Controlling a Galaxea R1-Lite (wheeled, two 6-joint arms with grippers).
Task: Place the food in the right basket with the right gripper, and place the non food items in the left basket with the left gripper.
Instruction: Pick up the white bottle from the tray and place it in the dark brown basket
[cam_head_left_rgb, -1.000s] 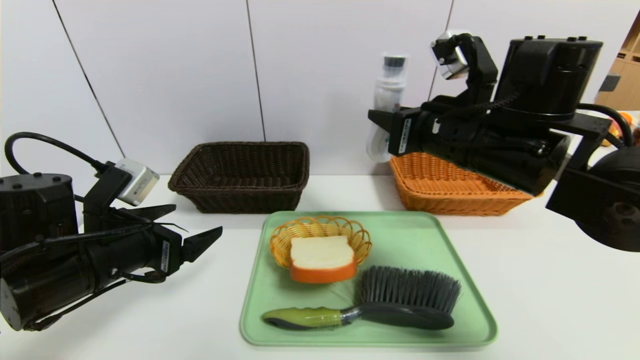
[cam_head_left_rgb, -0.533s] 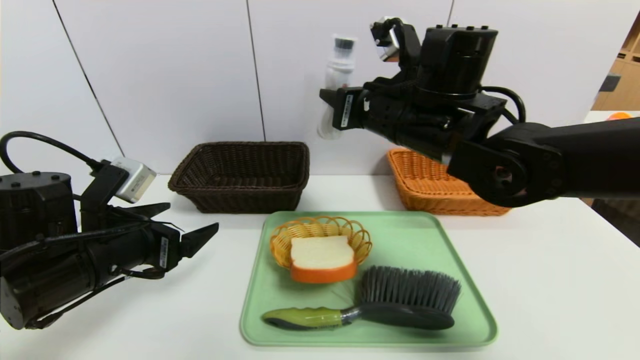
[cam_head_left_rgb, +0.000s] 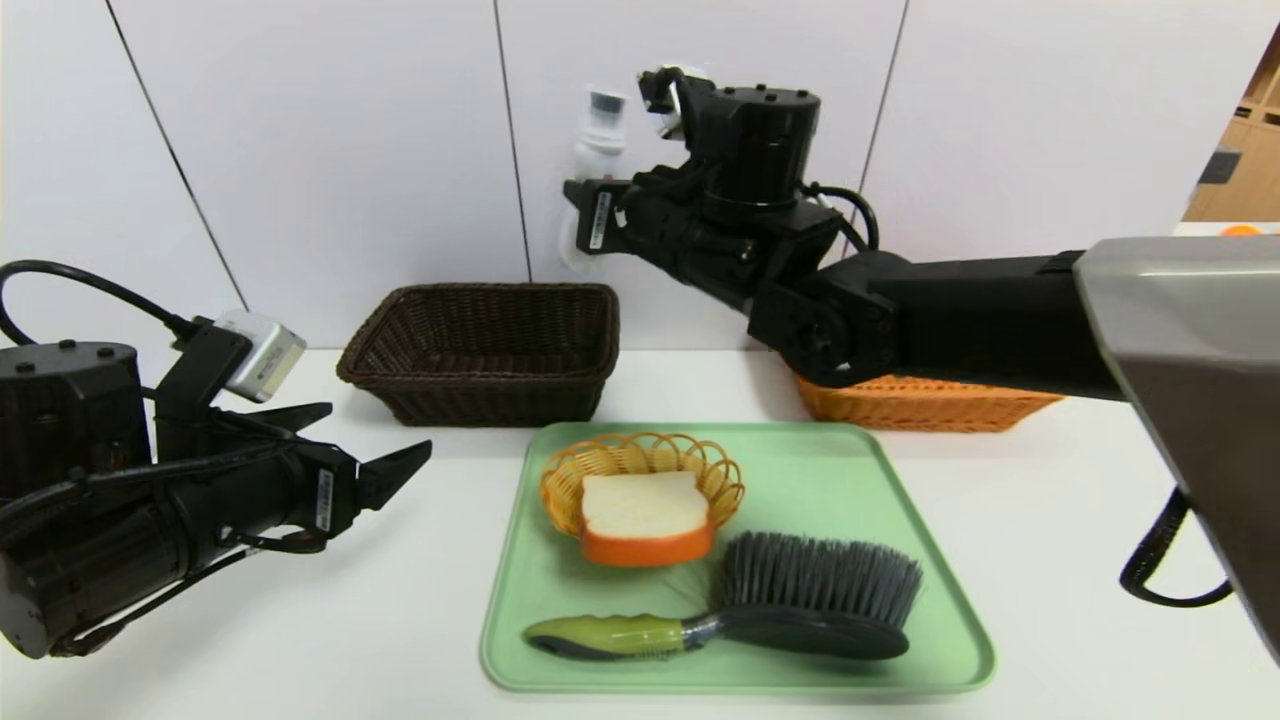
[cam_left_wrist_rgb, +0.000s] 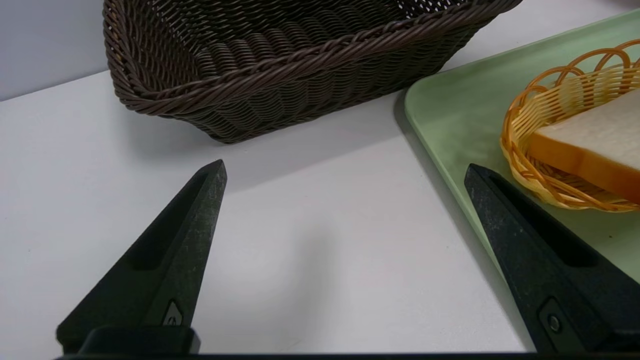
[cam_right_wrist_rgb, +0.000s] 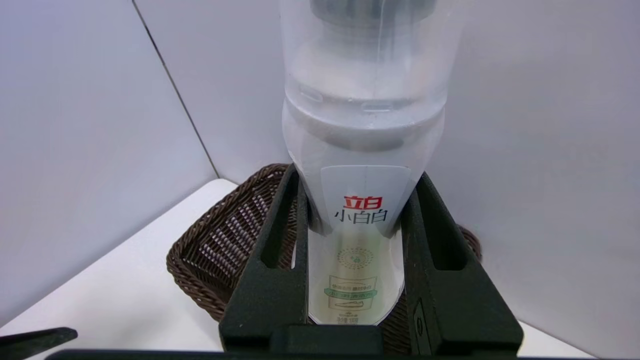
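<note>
Right hand (cam_right_wrist_rgb: 357, 200) leftward since before, clamped on bottle (cam_right_wrist_rgb: 362, 150), red label lettering only wrist-visible; left hand (cam_left_wrist_rgb: 345, 172) apart.

You see a clear bottle (cam_head_left_rgb: 592, 160) held upright above the brown basket (cam_head_left_rgb: 484, 345); bread (cam_head_left_rgb: 644, 518) and brush (cam_head_left_rgb: 770, 598) lie on the near tray, orange basket (cam_head_left_rgb: 925, 402) far right.

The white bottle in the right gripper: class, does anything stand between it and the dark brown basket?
Nothing visible does. The right gripper holds the white bottle upright in the air, with the dark brown basket lower down and open-topped. The left gripper waits open off to the side.
</note>
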